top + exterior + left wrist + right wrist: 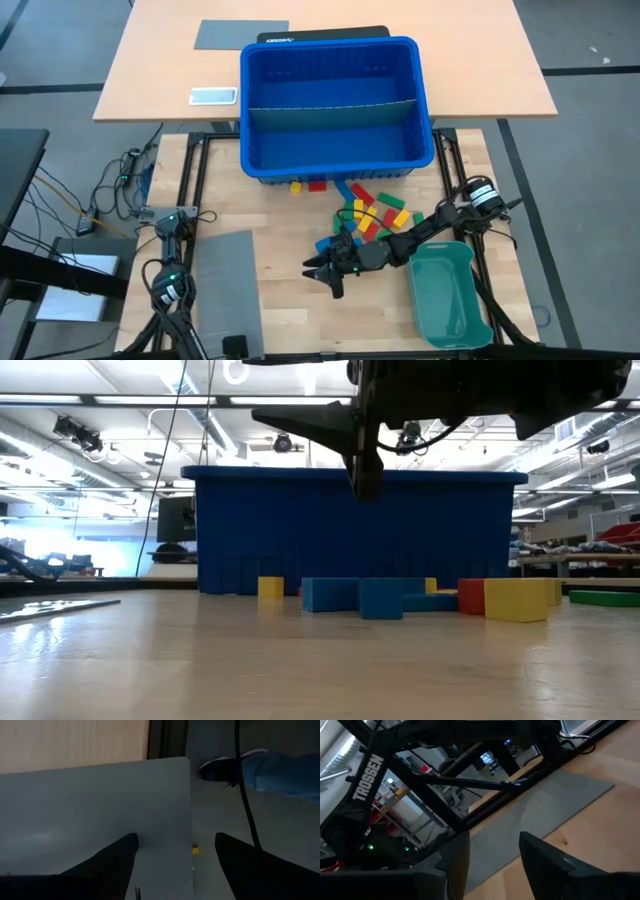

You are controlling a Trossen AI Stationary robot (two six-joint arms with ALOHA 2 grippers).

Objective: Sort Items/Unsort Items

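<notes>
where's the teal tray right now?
High view: the teal tray lies on the table's right side, near the front edge, just right of the right gripper and below the block pile.

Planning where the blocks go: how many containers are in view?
2: the blue bin behind the block pile, and the teal tray to the pile's near right. No other shows, though one could be out of view.

the blocks [372, 213] are red, yellow, green and blue (plain, unpatterned). the big bin [335, 105] is solid blue, with a grey-green divider [330, 108]. the tray [447, 293] is teal-green. the sheet [226, 290] is flat grey; the tabletop [290, 320] pale wood-grain.
</notes>
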